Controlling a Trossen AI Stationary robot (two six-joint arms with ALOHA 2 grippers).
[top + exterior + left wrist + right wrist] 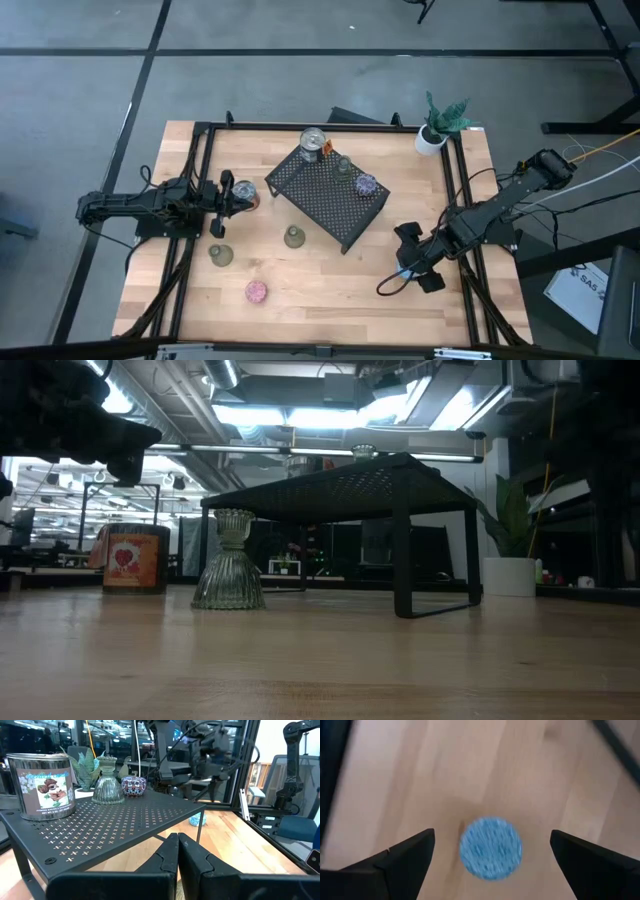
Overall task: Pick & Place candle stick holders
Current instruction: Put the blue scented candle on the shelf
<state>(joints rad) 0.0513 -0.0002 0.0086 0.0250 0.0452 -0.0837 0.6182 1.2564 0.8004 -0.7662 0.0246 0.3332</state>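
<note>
The right gripper (490, 857) hangs over the right near part of the table (330, 300) with its fingers (395, 857) spread wide; the blue holder (490, 848) stands on the wood directly below, between them, not gripped. The left gripper (177, 852) is at the table's left side, level with the rack's (327, 195) left corner, jaws closed together and holding nothing. On the black mesh rack at table centre stand a tin (313, 143) at the far corner, a green holder (344, 166) beside it and the purple holder (367, 184) toward the right edge. On the wood, a second green holder (294, 237) stands just near the rack's near-left edge, a third (220, 255) stands to its left, and the pink holder (256, 291) stands nearer the front edge. A potted plant (437, 125) occupies the far right corner.
</note>
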